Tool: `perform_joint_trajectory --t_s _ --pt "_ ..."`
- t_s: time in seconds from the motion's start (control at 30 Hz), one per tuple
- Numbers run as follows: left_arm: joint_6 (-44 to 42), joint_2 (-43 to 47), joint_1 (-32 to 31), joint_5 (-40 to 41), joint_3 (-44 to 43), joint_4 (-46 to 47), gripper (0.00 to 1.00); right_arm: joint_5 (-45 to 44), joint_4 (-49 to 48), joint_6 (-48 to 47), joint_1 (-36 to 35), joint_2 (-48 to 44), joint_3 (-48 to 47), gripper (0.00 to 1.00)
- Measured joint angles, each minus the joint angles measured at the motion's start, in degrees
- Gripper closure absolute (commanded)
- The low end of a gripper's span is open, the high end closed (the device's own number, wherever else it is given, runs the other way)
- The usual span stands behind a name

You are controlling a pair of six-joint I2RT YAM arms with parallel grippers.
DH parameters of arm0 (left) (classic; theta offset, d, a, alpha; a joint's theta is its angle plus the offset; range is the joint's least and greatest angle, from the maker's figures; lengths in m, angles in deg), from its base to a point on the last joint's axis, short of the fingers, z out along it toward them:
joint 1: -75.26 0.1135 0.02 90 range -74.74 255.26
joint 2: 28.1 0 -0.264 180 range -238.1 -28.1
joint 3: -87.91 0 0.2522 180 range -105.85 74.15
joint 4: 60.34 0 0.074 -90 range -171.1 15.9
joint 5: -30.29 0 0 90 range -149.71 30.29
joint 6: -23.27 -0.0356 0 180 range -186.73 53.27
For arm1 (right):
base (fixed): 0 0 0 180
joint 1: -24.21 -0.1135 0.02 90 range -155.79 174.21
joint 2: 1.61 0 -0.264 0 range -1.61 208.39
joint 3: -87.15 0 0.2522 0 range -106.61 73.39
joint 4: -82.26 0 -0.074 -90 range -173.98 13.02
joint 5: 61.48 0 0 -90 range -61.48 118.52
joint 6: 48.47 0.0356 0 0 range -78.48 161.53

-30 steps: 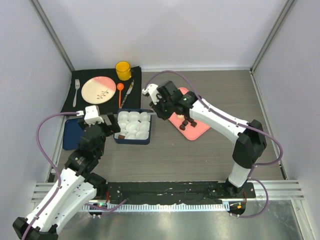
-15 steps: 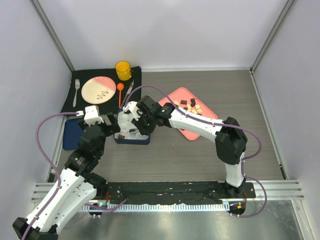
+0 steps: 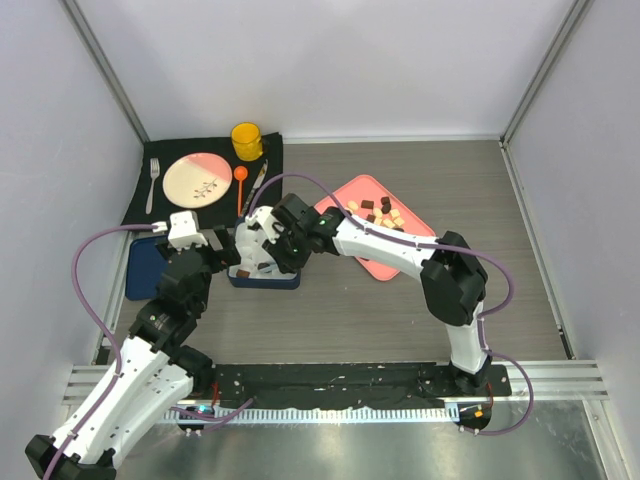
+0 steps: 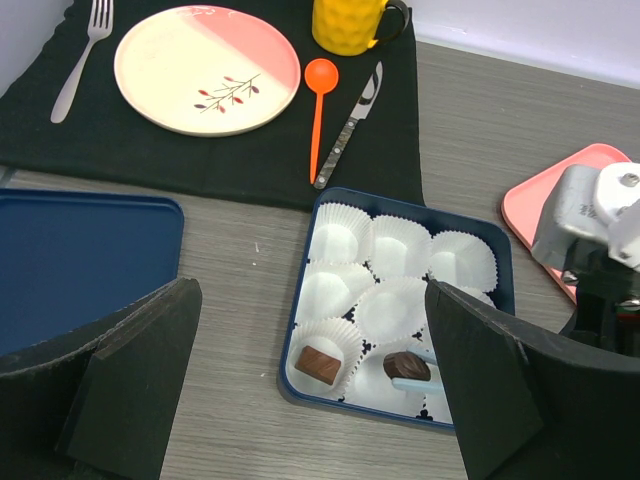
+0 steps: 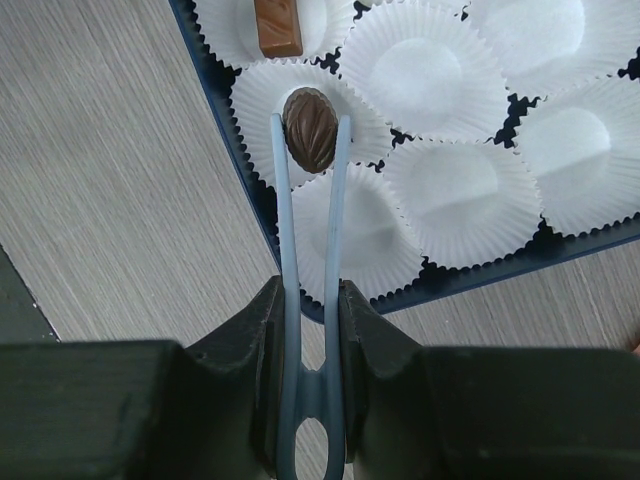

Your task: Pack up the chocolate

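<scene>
"Chocolate, oval piece: report position."

"Dark brown, ridged. It sits between the two tips of the blue tongs, over the centre of a white paper cup in the edge row of the navy box (whether it rests on the paper cannot be told from either wrist view)."

"Other chocolate?"

"A rectangular piece, lighter brown, lies in the adjacent cup of the same row. Loose pieces, brown and cream, lie on the pink tray, to the right of the box and apart from it."

"Right gripper?"

"The right gripper is narrow, its fingers pinching both arms of the tongs. Its arm reaches over the box from the tray side."

"Left gripper?"

"The left gripper stands spread wide and holds nothing. It hovers at the box's left side, with the cups visible between its jaws."

"Surroundings?"

"The box stands on the wood-grain table, with a flat blue tray just beside it on the left. Beyond both lies a black mat carrying a plate, a fork, an orange spoon, a knife and a yellow mug (the mug near the mat's far right corner)."
</scene>
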Motion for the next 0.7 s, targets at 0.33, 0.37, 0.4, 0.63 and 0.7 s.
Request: perform_joint_trajectory --t_s 0.33,0.37,0.4,0.63,0.7 --pt "0.0 0.0 0.0 0.0 0.0 0.0 0.0 0.6 -0.1 0.0 0.0 1.6 0.0 0.68" --pt "0.0 0.0 0.0 0.0 0.0 0.0 0.0 0.7 -0.1 0.0 0.0 1.7 0.0 0.68" --pt "0.0 0.0 0.0 0.0 0.0 0.0 0.0 0.7 -0.1 0.0 0.0 1.7 0.0 0.67" --pt "0.0 0.0 0.0 0.0 0.0 0.0 0.0 1.0 -0.2 0.1 0.0 2.0 0.0 0.62" --pt "0.0 0.0 0.0 0.0 0.0 0.0 0.0 1.0 -0.2 0.1 0.0 2.0 0.0 0.62"
